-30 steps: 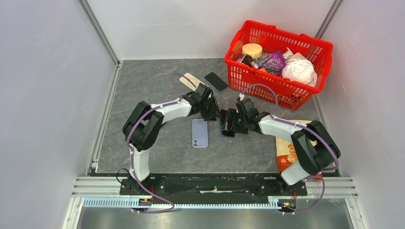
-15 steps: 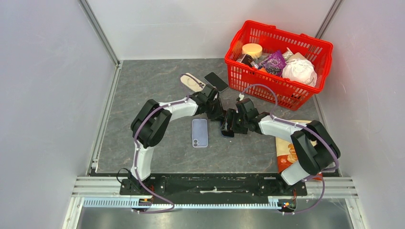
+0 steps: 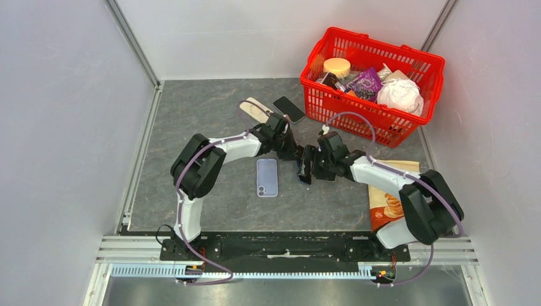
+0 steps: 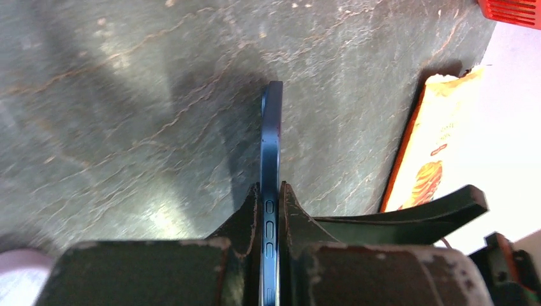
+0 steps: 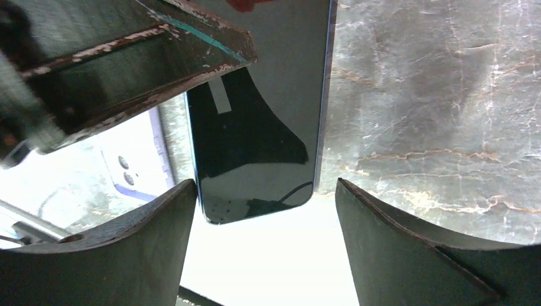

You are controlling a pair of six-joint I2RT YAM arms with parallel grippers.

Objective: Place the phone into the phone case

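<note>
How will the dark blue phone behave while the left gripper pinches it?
Probably stiff: the phone juts straight from the left gripper without sagging. Its glossy screen shows reflections, so it may slip. Thin and edge-on, it would likely fall flat if released.

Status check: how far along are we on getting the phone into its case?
Done: the phone is up off the table, pinched edge-on in the left claw. In hand: the right claw stands open around its end, not touching. Left: the lavender case lies flat on the table, apart from the phone; seating it is not yet done.
</note>
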